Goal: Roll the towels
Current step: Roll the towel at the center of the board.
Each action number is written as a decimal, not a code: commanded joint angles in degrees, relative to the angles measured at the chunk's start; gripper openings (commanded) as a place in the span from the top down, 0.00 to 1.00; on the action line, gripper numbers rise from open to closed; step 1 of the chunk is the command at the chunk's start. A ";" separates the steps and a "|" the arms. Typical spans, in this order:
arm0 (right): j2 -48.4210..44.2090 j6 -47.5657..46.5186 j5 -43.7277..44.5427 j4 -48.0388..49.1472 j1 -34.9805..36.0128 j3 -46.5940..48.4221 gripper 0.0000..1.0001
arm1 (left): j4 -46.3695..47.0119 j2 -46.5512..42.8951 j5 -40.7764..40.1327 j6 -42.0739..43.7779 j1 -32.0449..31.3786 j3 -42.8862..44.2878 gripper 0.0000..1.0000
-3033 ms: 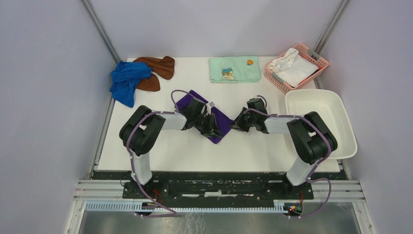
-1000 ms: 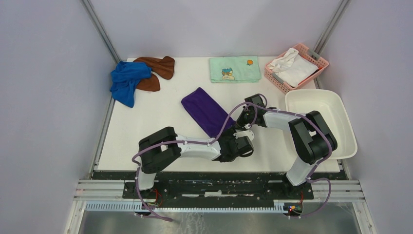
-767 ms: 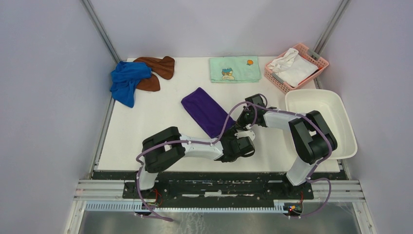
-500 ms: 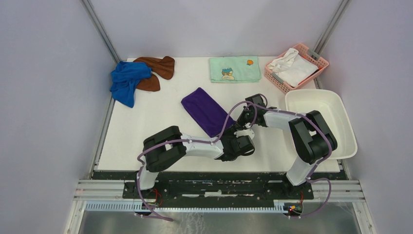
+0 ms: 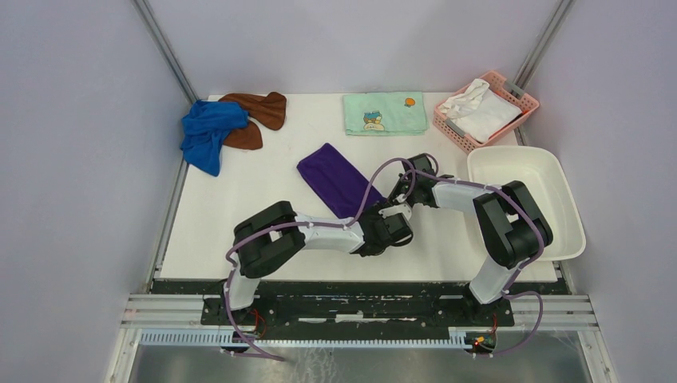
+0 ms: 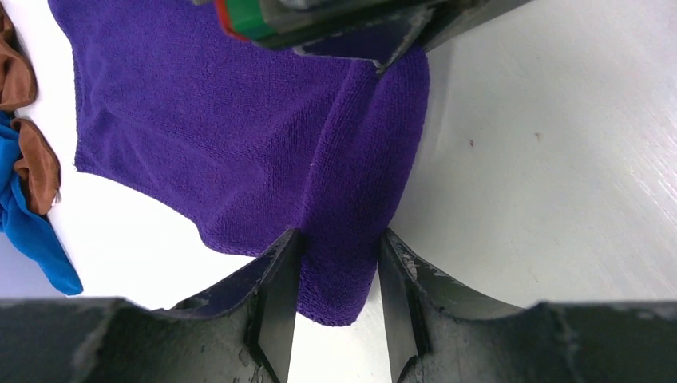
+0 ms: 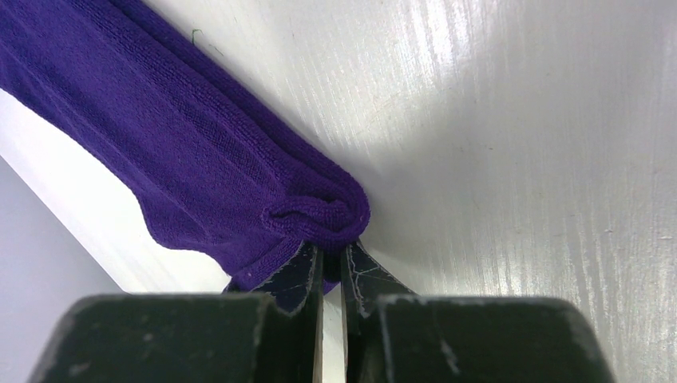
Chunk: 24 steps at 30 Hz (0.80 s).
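Note:
The dark purple towel (image 5: 335,182) lies folded in a long strip on the table's middle. My right gripper (image 5: 397,195) is shut on the strip's bunched near-right corner (image 7: 319,215). My left gripper (image 5: 385,226) reaches in from the near side. Its fingers (image 6: 279,271) press the same end of the purple towel (image 6: 343,239) from both sides, closing on that fold. The royal blue towel (image 5: 206,132) lies crumpled at the far left, over the rust-brown towel (image 5: 259,108). Both show at the left wrist view's edge, blue (image 6: 32,231) and brown (image 6: 36,163).
A pale green cartoon-print towel (image 5: 386,113) lies flat at the back. A pink basket (image 5: 519,96) with a white cloth (image 5: 479,108) stands at the back right. A white tub (image 5: 519,191) sits along the right edge, close to my right arm.
My left arm has turned its wrist at the towel's near corner. Its jaws opened wider and are now closing on the fold. The right gripper stayed.

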 commanded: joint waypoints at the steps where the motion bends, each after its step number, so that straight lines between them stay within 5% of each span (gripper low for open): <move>1: 1.41 -2.21 3.39 -5.21 -0.05 0.50 0.96 | -3.36 2.58 6.54 -3.00 2.24 -1.58 0.53; 12: -0.17 -4.56 3.10 -8.65 -0.04 4.22 0.93 | -4.57 -0.12 18.56 -6.14 3.69 -2.16 0.77; 17: -2.03 -7.07 4.69 -11.09 -0.07 6.31 0.89 | -3.17 -3.63 32.59 -8.80 5.29 -2.15 0.89; 24: -5.31 -10.47 5.07 -10.75 -0.04 6.44 0.74 | 0.53 -6.41 53.58 -13.88 12.87 -3.21 0.91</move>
